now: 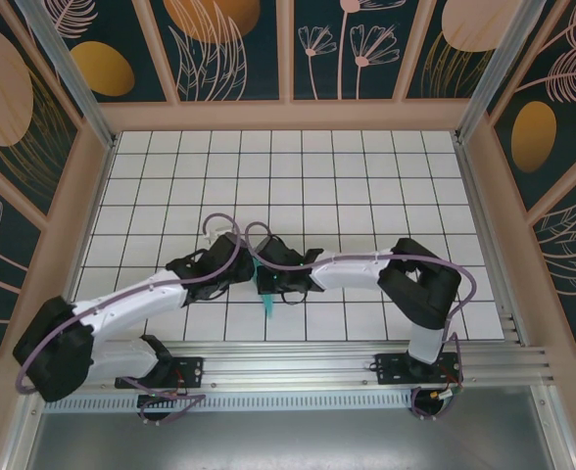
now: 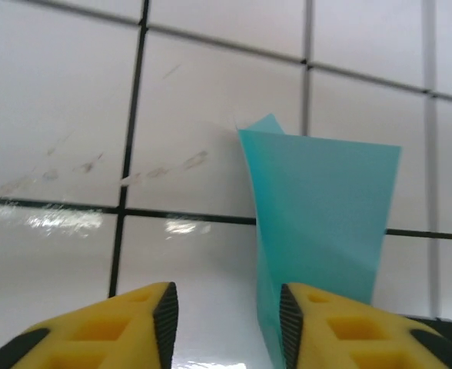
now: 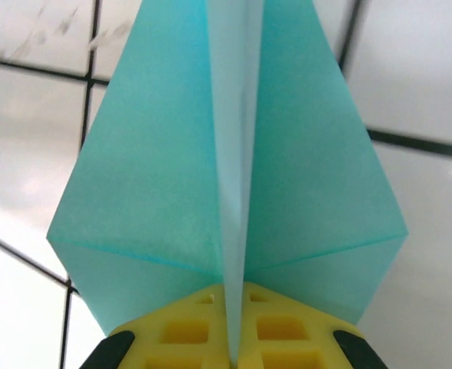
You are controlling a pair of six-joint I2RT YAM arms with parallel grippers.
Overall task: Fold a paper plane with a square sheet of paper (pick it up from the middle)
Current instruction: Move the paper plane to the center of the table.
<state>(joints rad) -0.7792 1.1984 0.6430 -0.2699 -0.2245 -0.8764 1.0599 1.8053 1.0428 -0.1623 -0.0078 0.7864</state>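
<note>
Right claw (image 3: 234, 327): nearest the right wrist camera. Its yellow fingers (image 3: 184, 334) are pressed together and clamp the central ridge of the paper plane.
Paper plane (image 3: 157, 192): light turquoise and sharply creased. The ridge runs straight away from the clamped fingers, and a wing slopes off to each side. Its broad rear corners lie just beside the fingers, and its nose runs out past the top of the right wrist view.
Left claw (image 2: 226, 307): yellow fingers with black pads, parted by a middling gap. White tile and a strip of the turquoise paper show between them, and they grip nothing.
Paper beside the left claw: part of the turquoise sheet stands nearly upright just beyond the right-hand finger. Its lower edge drops behind that finger, and I cannot tell whether they touch.
Place on the desk: from above, both arms bend inward and meet at the middle of the desk from left to right, on its near half. A thin turquoise sliver pokes out on the near side of the two claws.
Desk (image 1: 366, 176): white tiles with dark grid lines. Faint brownish scuffs (image 2: 157, 167) lie left of the paper in the left wrist view.
Walls (image 1: 229, 39): dark panels with plant patterns in pale wooden frames stand at the far, left and right sides.
</note>
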